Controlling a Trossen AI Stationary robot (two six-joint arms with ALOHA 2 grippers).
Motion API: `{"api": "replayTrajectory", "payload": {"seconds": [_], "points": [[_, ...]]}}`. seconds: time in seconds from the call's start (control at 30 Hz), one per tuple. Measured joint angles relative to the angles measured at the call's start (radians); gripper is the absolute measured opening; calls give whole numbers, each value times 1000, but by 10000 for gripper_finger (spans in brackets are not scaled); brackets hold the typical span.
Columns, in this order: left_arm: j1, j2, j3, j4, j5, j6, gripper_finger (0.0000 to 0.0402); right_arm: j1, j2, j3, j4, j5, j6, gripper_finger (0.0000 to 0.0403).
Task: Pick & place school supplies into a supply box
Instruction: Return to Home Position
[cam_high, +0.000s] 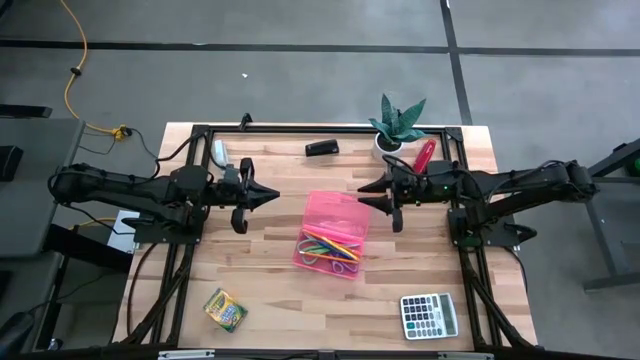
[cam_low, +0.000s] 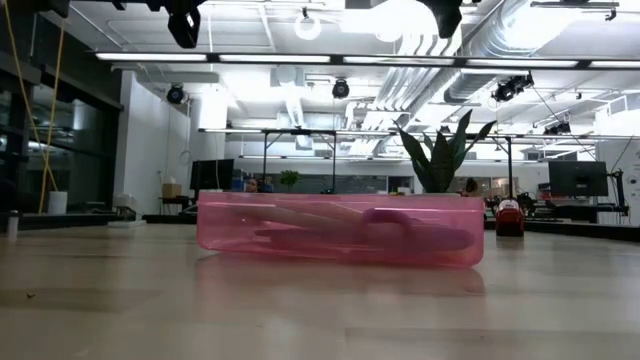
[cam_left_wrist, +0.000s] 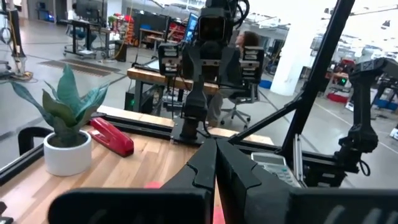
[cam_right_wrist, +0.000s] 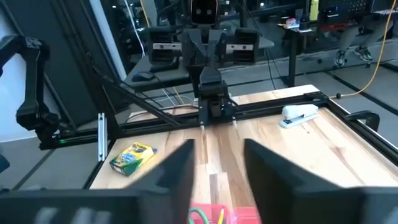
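The pink translucent supply box (cam_high: 338, 215) lies in the middle of the table, also seen side-on in the low view (cam_low: 340, 232). Several slim coloured school supplies (cam_high: 330, 248) lie inside it, toward its near end. My left gripper (cam_high: 272, 196) hovers level to the left of the box, shut and with nothing in it (cam_left_wrist: 216, 158). My right gripper (cam_high: 365, 195) hovers level just right of the box's far end, above the table, its fingers apart and nothing between them (cam_right_wrist: 217, 163).
A potted plant (cam_high: 398, 125) and a red stapler (cam_high: 425, 153) stand at the far right. A black item (cam_high: 321, 148) and a white stapler (cam_high: 219, 151) are at the far side. A crayon box (cam_high: 225, 309) is near left, a calculator (cam_high: 429, 315) near right.
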Motion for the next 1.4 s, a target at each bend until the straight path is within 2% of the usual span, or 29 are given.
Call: {"api": "replayTrajectory", "payload": {"seconds": [0.1,0.17,0.47,0.63,0.93,1.03,1.23,1.4], "points": [[0,-3,0,-14,11,0,0,0,1,0,3,-9,-2,38],[0,-3,0,-13,13,0,0,0,0,0,9,-22,-4,14],[0,-23,0,-24,18,0,0,0,0,0,19,-29,22,2],[0,-53,0,-66,30,-27,0,0,0,0,42,-73,18,1],[74,-289,-9,-311,39,-11,0,1,0,0,62,-106,20,0],[87,-381,-85,-273,71,-24,0,1,0,0,78,-106,48,0],[92,-556,-319,-110,89,-96,0,0,0,0,88,-107,86,0],[92,-677,-434,-95,89,-150,0,1,0,0,88,-107,115,0]]}}
